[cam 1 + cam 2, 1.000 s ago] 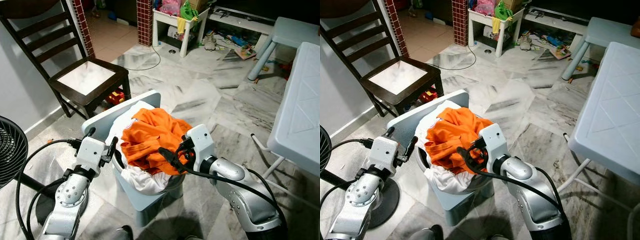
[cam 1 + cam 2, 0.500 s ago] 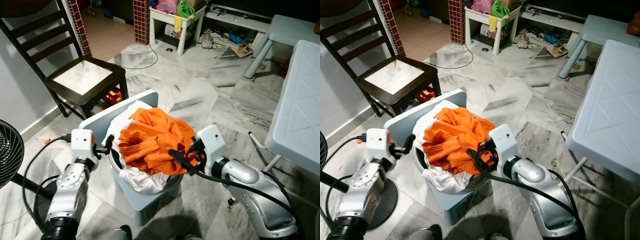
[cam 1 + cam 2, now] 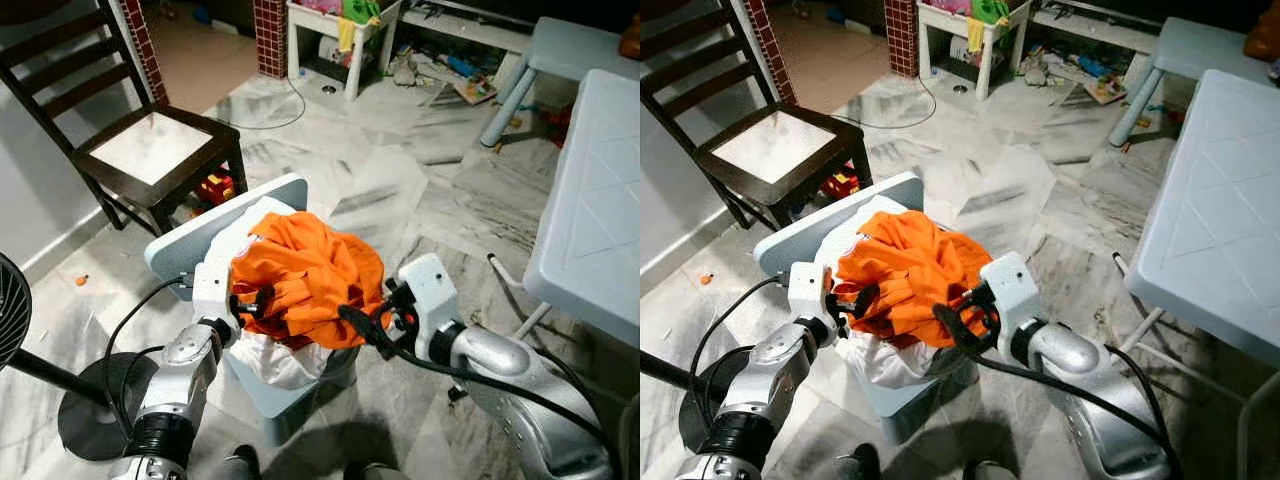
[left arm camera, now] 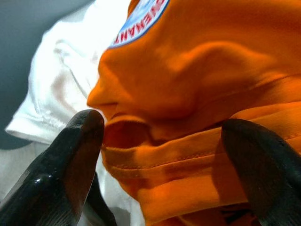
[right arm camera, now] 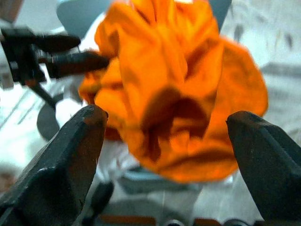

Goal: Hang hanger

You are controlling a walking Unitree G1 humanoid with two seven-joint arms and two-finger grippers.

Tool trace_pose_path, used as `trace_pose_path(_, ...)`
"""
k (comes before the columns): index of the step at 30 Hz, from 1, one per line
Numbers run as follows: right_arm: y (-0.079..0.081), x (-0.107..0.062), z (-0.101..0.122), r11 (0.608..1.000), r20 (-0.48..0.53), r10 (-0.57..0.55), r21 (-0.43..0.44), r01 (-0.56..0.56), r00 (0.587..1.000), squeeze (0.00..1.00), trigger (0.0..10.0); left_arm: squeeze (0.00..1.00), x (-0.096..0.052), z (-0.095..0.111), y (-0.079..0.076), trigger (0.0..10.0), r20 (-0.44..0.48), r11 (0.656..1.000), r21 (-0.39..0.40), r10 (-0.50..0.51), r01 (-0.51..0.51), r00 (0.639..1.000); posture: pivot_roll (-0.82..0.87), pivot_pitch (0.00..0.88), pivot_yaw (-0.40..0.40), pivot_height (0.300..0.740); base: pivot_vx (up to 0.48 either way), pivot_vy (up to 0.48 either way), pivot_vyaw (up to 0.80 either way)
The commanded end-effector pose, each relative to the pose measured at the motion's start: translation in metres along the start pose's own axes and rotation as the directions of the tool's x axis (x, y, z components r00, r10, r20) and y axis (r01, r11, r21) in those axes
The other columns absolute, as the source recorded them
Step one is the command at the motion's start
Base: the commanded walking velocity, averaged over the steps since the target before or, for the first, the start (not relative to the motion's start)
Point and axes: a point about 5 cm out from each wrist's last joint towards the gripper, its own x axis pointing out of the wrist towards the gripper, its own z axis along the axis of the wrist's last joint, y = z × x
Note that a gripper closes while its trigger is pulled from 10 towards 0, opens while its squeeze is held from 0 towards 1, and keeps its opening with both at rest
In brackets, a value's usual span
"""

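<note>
A dark wooden chair [image 3: 150, 150] is standing beside a black fan [image 3: 15, 310], a pale plastic table [image 3: 590, 210] sitting opposite

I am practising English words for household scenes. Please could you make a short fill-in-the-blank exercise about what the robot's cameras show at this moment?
1. The crumpled garment on top of the pile in the basket is ______ in colour.
2. Under it lies a ______ cloth that hangs over the basket's rim.
3. The left gripper and the right gripper both have their fingers ______, one on each side of the garment.
4. The dark wooden piece of furniture behind the basket is a ______.

Missing words: orange; white; open; chair
</note>
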Motion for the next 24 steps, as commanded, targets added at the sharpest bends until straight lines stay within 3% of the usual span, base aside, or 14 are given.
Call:
trace_pose_path(1,0.001,-0.006,0.000,1.000,-0.002,0.003,0.002,-0.003,1.000,0.00,10.0,0.00,-0.002,-0.006,0.001,10.0,-0.030,1.000,-0.004,0.016,-0.016,0.999,-0.16,0.284,-0.055,0.740,0.000,0.000,0.00)
trace_pose_path(10,0.002,-0.007,-0.001,1.000,-0.021,0.014,0.008,-0.014,1.000,0.00,10.0,0.00,-0.004,-0.013,0.003,9.8,-0.054,0.999,-0.031,0.024,-0.026,0.998,-0.16,0.296,-0.072,0.740,0.000,0.000,0.00)
trace_pose_path(11,0.002,-0.008,-0.001,1.000,-0.022,0.013,0.009,-0.013,1.000,0.00,10.0,0.00,-0.003,-0.013,0.003,9.4,-0.054,0.999,-0.032,0.026,-0.028,0.998,-0.16,0.297,-0.076,0.740,0.000,0.000,0.00)
trace_pose_path(12,0.001,-0.008,-0.001,1.000,-0.024,0.012,0.008,-0.012,1.000,0.00,10.0,0.00,-0.002,-0.011,0.004,3.2,-0.050,0.999,-0.035,0.027,-0.029,0.998,-0.16,0.298,-0.078,0.740,0.000,0.000,0.00)
trace_pose_path(13,0.001,-0.009,-0.001,1.000,-0.027,0.011,0.008,-0.011,1.000,0.00,10.0,0.00,-0.001,-0.010,0.004,0.4,-0.046,0.999,-0.034,0.028,-0.029,0.999,-0.16,0.299,-0.079,0.740,0.000,0.000,0.00)
trace_pose_path(14,0.001,-0.010,-0.002,1.000,-0.030,0.010,0.007,-0.010,0.999,0.00,10.0,0.00,0.000,-0.010,0.005,0.0,-0.043,0.999,-0.032,0.029,-0.031,0.999,-0.16,0.299,-0.079,0.740,0.000,0.000,0.00)
trace_pose_path(24,0.001,-0.010,-0.003,1.000,-0.037,0.010,0.008,-0.010,0.999,0.00,10.0,0.00,0.004,-0.003,0.012,0.0,-0.008,0.999,0.011,0.045,-0.045,0.999,-0.17,0.290,-0.078,0.740,0.000,0.000,0.00)
